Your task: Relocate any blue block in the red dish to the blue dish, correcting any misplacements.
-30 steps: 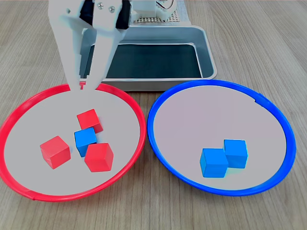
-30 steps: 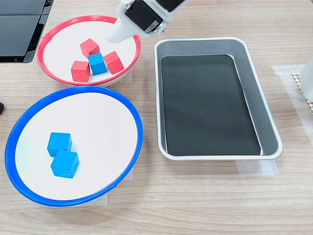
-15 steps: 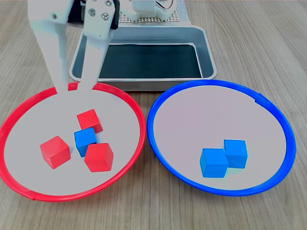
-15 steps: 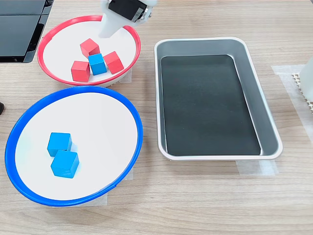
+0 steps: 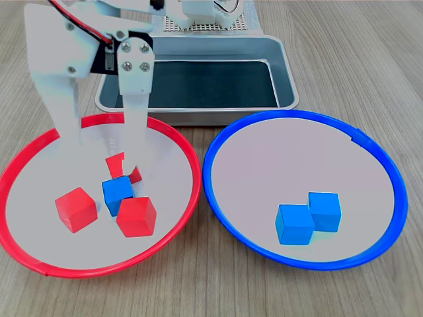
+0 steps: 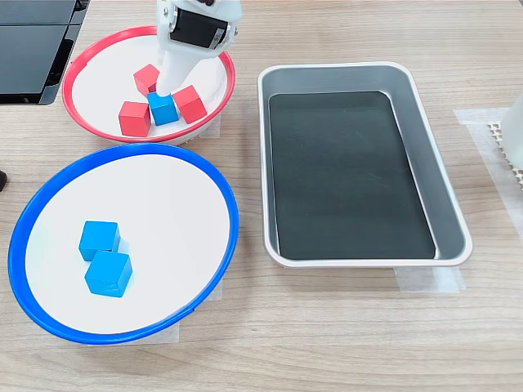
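My gripper [image 5: 99,155]: released, its two white fingers spread wide and pointing down into the red dish; it grasps nothing.
Nearer finger [image 5: 132,125]: in the first exterior view its tip stands just above the blue block's back edge, covering part of the red cube behind; I cannot tell whether it touches the block.
Other finger [image 5: 63,99]: well to the first exterior view's left of the blue block, over bare dish floor.
Blue block [image 5: 118,194]: on the red dish's floor near its middle, below and between my fingers, wedged among three red cubes [image 5: 137,216].
Same block, second exterior view [image 6: 163,108]: my finger's tip comes down right at its top edge.
Red dish [image 5: 173,218]: holds the four cubes.
Blue dish [image 5: 225,198]: just beside the red dish, carrying two blue cubes [image 5: 308,217] side by side and touching.
Metal tray [image 5: 281,59]: behind both dishes in the first exterior view.
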`<action>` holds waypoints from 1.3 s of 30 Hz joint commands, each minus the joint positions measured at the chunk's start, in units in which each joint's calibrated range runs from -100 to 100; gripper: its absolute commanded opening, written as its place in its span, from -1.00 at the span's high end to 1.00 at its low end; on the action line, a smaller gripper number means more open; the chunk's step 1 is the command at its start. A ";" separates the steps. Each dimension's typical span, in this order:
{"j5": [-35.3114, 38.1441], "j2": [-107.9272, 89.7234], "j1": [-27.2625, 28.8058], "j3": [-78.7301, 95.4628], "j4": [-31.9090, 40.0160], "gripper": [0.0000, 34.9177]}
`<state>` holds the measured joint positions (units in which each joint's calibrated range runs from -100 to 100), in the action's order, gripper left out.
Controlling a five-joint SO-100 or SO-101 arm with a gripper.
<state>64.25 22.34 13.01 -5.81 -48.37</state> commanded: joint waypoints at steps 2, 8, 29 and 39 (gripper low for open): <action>0.98 1.67 -0.35 -4.80 -0.79 0.15; 2.20 2.35 -0.63 -4.34 -1.28 0.12; 2.44 8.50 -1.95 -9.62 -2.68 0.15; 2.34 11.74 -0.26 -12.17 -2.77 0.18</action>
<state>66.79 34.19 12.04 -15.88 -50.82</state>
